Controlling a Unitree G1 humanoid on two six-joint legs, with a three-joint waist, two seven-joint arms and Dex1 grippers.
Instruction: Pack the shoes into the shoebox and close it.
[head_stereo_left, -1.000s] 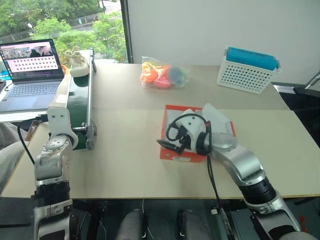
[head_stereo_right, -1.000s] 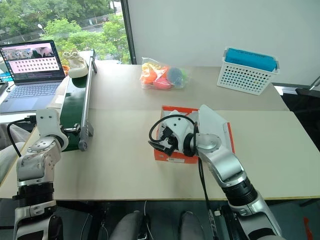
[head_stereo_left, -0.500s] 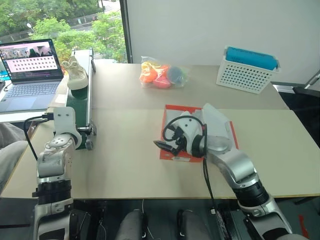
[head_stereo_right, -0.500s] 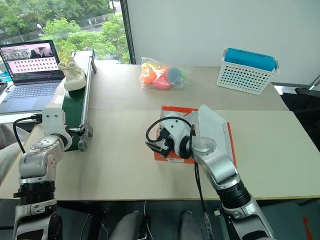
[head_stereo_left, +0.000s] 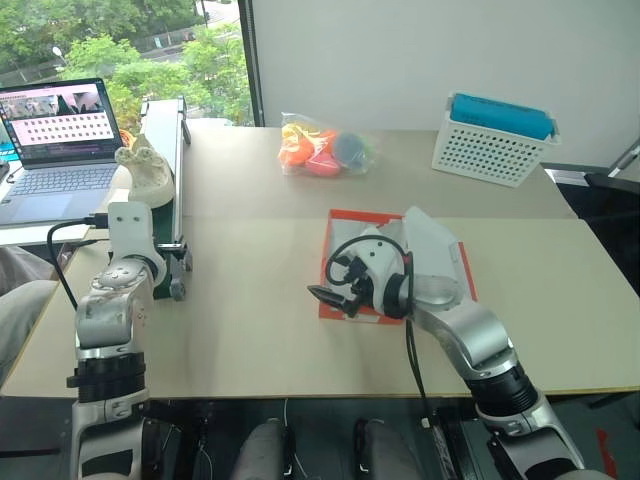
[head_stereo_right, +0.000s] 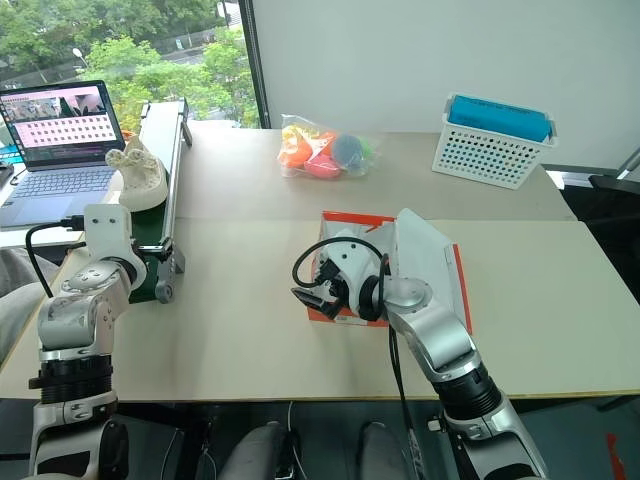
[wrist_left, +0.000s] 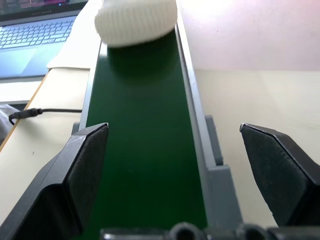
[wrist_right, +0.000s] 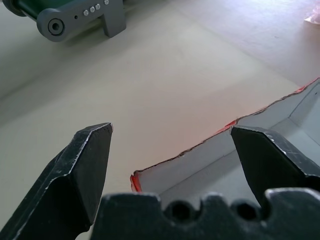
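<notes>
One cream shoe (head_stereo_left: 148, 172) rides toe-first on the green conveyor belt (wrist_left: 145, 125) at the table's left. My left gripper (wrist_left: 175, 135) hovers over the belt's near end, open and empty, with the shoe (wrist_left: 136, 20) further up the belt. The orange-red shoebox (head_stereo_left: 336, 224) stands open mid-table, its lid (head_stereo_left: 436, 256) leaning back to the right. Over the box's near left corner (wrist_right: 200, 160) my right gripper (wrist_right: 170, 135) is open with nothing in it. That hand hides much of the box's white inside.
A laptop (head_stereo_left: 60, 150) sits left of the conveyor. A clear bag of orange and pink toys (head_stereo_left: 325, 150) lies at the back centre. A white perforated basket with a teal top (head_stereo_left: 492, 140) stands at the back right.
The shoe has travelled down the belt from its far end toward my left gripper. Both arms have stayed about where they were, grippers open.
</notes>
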